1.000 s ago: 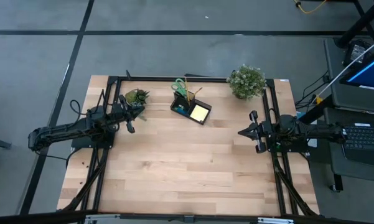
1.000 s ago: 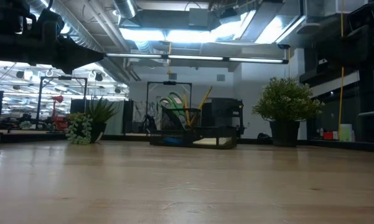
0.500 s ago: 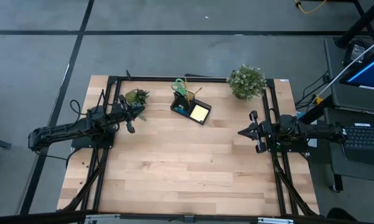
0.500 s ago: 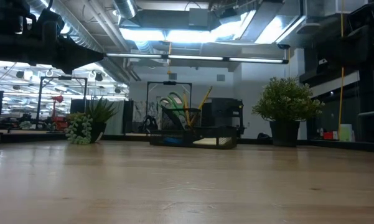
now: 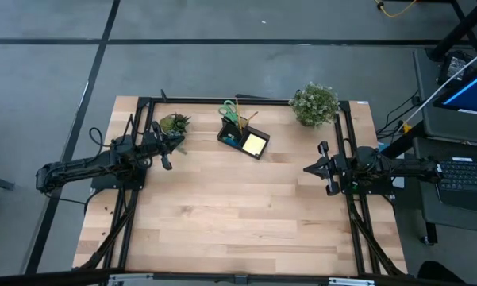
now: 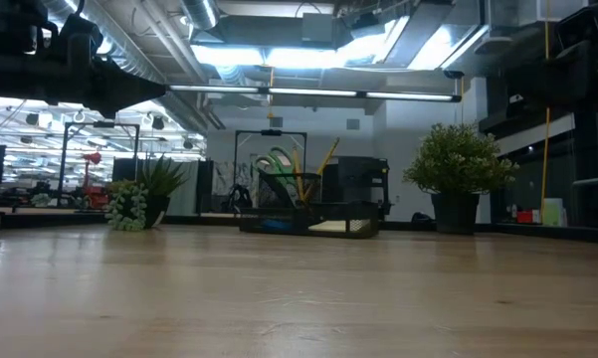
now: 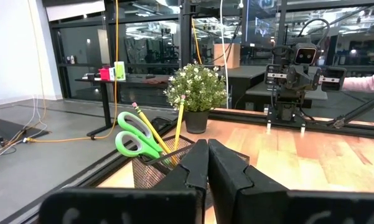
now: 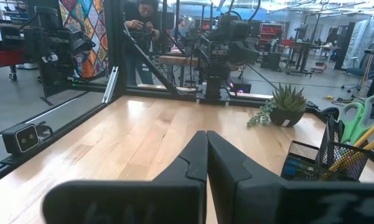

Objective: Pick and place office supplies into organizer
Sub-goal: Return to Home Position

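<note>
Nothing has moved since 1 second ago. Your left gripper (image 5: 167,154) and right gripper (image 5: 318,168) are pinched closed, empty, at the table's (image 5: 222,214) sides. The scissors (image 7: 134,134) and pencils (image 7: 178,124) stand in the mesh organizer (image 7: 150,175). Swing the left arm carelessly and you could knock the small plant (image 5: 175,124).

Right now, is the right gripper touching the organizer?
Apart. The high view shows bare table between the right gripper, jaws shut, and the organizer.

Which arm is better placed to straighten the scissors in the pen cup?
Probably left: the left tool, shut, points straight at the pen cup and scissors; the right tool, also shut, sees them off to one side.
</note>
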Robot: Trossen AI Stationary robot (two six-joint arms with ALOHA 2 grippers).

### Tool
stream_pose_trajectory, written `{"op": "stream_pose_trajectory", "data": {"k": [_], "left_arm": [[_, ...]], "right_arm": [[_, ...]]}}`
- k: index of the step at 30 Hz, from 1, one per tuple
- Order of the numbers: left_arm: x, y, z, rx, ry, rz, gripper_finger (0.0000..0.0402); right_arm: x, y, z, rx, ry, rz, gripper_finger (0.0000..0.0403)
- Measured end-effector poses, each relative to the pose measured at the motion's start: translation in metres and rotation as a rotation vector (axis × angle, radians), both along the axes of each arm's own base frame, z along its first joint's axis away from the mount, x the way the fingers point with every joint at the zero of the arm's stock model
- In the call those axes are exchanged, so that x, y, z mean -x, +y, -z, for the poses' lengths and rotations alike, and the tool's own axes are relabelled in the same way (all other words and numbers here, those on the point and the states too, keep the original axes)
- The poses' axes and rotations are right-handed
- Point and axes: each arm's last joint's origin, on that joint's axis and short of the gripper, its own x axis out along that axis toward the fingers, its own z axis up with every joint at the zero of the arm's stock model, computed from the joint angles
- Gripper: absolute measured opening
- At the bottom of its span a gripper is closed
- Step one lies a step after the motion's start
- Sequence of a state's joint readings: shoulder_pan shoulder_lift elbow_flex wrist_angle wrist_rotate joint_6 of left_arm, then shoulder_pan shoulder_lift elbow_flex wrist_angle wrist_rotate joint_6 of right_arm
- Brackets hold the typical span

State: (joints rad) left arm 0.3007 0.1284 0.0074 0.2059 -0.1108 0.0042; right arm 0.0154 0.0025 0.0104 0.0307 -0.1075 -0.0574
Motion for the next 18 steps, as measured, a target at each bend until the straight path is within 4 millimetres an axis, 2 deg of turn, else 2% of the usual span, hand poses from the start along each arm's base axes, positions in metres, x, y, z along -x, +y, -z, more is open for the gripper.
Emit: {"op": "stream_pose_trajectory", "data": {"k": [18], "left_arm": [[0.0000,0.0000,0.0000,0.000,0.000,0.000,0.0008]], "right_arm": [[0.0000,0.0000,0.0000,0.000,0.000,0.000,0.0010]]}}
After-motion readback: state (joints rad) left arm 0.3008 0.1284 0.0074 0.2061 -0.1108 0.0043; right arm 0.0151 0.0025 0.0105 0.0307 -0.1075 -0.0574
